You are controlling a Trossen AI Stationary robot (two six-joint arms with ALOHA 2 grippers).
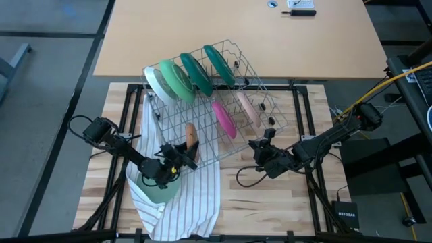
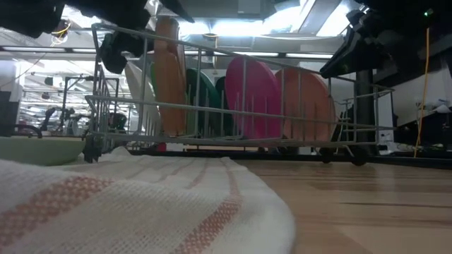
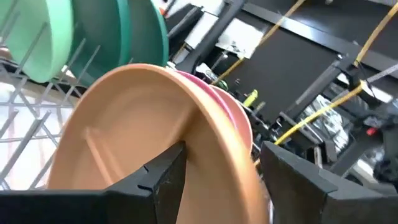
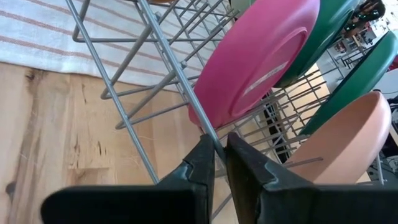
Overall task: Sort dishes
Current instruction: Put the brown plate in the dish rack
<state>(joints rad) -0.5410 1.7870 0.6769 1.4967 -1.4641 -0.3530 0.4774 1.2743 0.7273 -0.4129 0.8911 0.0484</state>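
Observation:
A small brown-orange plate stands on edge in the near left part of the wire rack. My left gripper is closing on it, coming from the near left. Light green plates, dark green plates, a magenta plate and a peach-pink one also stand on edge in the rack. A light green bowl rests on the striped cloth under my left arm. My right gripper is shut on a rack wire at the rack's near right side. My left gripper has the brown-orange plate's rim between its two open fingers, one finger on the hollow side and one on the back side. The plate stands upright, its lower edge in the rack. My right gripper pinches a thick outer wire of the rack between its nearly closed fingertips. The fingers lie across the wire. The rack's feet stand on the table.
The striped cloth covers the table's near left, partly under the rack. Bare wood lies at the near right, where a black cable loops. A second, lighter table stands behind the rack.

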